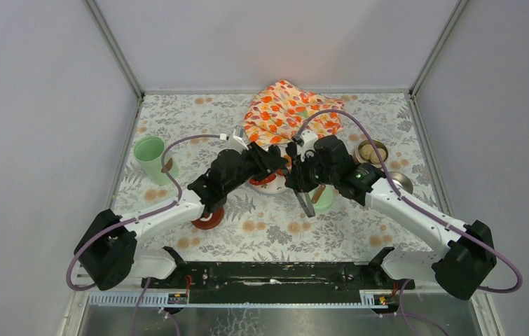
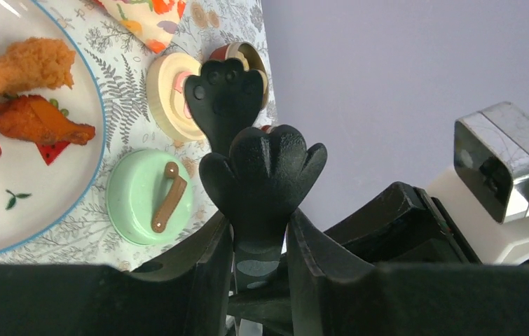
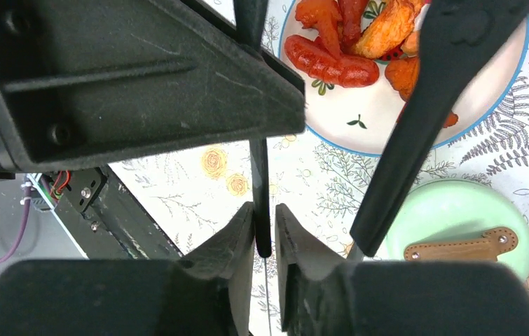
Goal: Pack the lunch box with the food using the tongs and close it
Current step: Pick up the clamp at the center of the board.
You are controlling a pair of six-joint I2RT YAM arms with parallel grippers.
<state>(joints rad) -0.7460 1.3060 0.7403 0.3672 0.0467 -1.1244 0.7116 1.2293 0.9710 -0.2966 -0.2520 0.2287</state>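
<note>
Over the plate (image 3: 345,112), tongs (image 2: 261,175) hang betw. both tools; left tool (image 2: 258,231) is closed on one arm below its tip; right tool (image 3: 263,210) flanks the same arm, can't tell if pinching; risk: weak left grip + right letting go = tongs drop onto food (image 3: 331,63).

The tongs (image 2: 261,175) are black, the lid (image 2: 132,192) mint-green, the plate (image 2: 30,189) white with a blue rim.

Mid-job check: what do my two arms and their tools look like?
The left arm and right arm have white links, black joints and bulky black bases. A purple cable loops along each. A green light glows on the right arm. The left tool and right tool each have two black wedge-shaped fingers.
</note>
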